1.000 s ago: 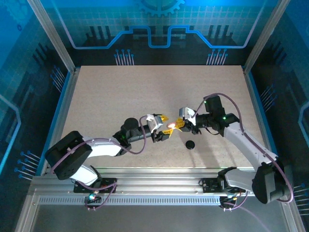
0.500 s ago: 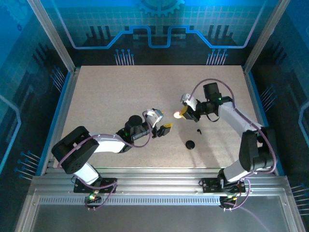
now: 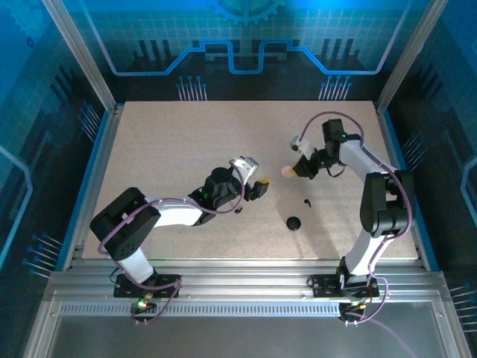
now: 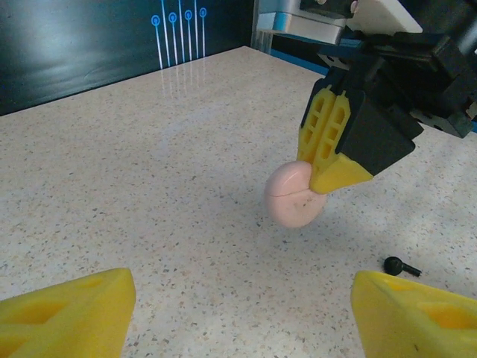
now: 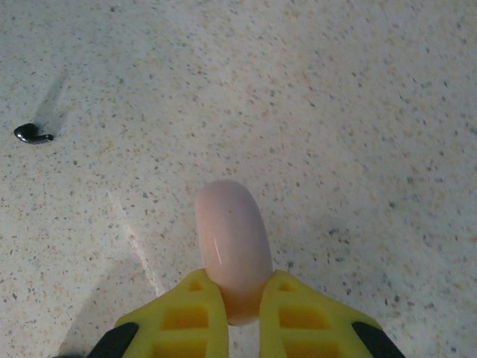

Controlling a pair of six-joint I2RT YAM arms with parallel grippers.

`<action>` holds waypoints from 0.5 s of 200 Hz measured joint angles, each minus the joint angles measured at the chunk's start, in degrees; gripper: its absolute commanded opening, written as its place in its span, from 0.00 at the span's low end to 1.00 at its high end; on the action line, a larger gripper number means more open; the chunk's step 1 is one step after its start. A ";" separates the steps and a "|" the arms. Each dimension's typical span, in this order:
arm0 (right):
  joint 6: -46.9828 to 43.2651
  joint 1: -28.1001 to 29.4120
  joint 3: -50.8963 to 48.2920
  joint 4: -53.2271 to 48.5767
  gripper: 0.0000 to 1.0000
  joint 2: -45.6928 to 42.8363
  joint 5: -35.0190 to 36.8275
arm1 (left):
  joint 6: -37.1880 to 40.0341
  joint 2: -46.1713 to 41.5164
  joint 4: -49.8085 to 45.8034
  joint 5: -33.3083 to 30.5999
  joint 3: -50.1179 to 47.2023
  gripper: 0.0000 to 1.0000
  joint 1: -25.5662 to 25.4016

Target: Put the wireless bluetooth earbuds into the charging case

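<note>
Holding a pale pink rounded piece (image 5: 232, 239) clear of the bench (image 3: 171, 142), the right gripper (image 5: 242, 298) is clamped on one end of it. The left gripper (image 4: 238, 313) faces it, jaws apart and empty. One earbud (image 4: 401, 265) lies on the bench just near of them, with a black round piece (image 3: 294, 223) slightly nearer. Advised: set the pink piece down gently, then pinch the earbud by its bulb. Bench speckled and matte; blue circuit-patterned walls enclose it.

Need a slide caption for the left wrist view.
Right pincer grips a pink seamed pod above the speckled table; one black earbud lies nearby, left pincer open.
</note>
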 measured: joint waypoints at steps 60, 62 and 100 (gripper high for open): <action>2.58 -0.85 4.22 -3.65 0.07 5.14 1.70 | 0.00 0.00 -3.74 -2.12 0.02 0.76 0.00; 2.64 -0.92 4.33 -3.76 0.07 5.27 1.81 | 0.00 0.00 -3.80 -2.14 0.02 0.76 0.00; 4.50 -2.27 6.40 -5.53 0.07 7.45 3.10 | 0.00 0.00 -4.81 -2.56 0.13 0.76 0.00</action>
